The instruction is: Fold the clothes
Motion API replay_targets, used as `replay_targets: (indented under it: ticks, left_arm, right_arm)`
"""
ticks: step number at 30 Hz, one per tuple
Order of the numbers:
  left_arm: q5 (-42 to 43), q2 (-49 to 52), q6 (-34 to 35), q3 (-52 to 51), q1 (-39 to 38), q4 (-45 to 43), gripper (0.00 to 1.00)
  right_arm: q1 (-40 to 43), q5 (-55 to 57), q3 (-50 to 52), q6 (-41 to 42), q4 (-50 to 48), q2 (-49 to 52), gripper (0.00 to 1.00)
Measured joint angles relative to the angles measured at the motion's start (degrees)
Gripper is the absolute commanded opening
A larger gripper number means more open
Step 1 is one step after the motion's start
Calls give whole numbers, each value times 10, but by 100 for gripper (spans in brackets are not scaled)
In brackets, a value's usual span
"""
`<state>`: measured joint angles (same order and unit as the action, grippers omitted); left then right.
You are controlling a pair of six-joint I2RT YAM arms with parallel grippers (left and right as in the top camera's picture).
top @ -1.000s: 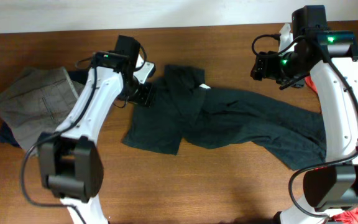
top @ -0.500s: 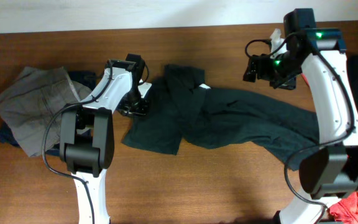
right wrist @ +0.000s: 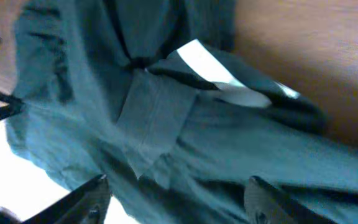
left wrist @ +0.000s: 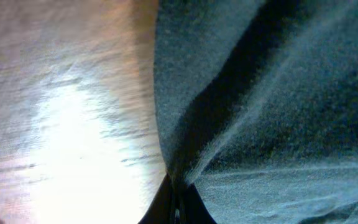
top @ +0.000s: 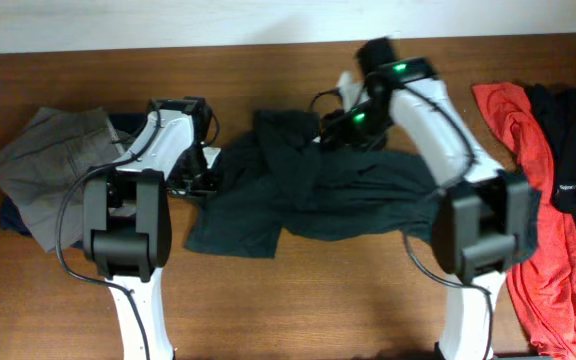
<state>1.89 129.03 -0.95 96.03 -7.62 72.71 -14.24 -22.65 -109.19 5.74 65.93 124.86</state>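
Left gripper (left wrist: 174, 208) sat pinched shut on the dark green T-shirt (top: 298, 190) at its edge; my right gripper (right wrist: 176, 186) hovered over the shirt's white neck label (right wrist: 219, 78), fingers apart.

From above, the light is bright and even. The wooden table (top: 298, 300) has a soft shine, and only thin, pale shadows lie beside the arms. The top end of the right arm (top: 423, 115) looks a bit smeared, and small green lights glow on it.

The left wrist view is very close and fuzzy. A big white glare sits on the wood, up and to the left of the left gripper (left wrist: 174, 208). The dark T-shirt (left wrist: 278, 93) looks grainy, with a black shadow in its fold just above the fingertips.

The right wrist view is blurry too. A white glare shows low down beside one finger of the right gripper (right wrist: 176, 185). Both fingers are dark and out of focus.
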Motion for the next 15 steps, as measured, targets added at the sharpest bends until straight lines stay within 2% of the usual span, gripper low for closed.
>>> replay_targets:
  ticks: [4, 10, 13, 15]
  left_arm:
    - [-1, 0, 8, -5, 11, 12, 0]
    - [-9, 0, 10, -9, 18, 24, 0]
    - [-11, 1, 10, -9, 21, 30, 0]
    - [-13, 2, 10, -9, 24, 32, 0]
  right_arm:
    - [-25, -12, 3, 10, -14, 44, 68]
    - [-54, -45, 8, 21, -66, 64, 20]
    - [-66, -62, 8, 20, -73, 64, 7]
    - [-69, -77, 8, 13, -73, 64, 4]
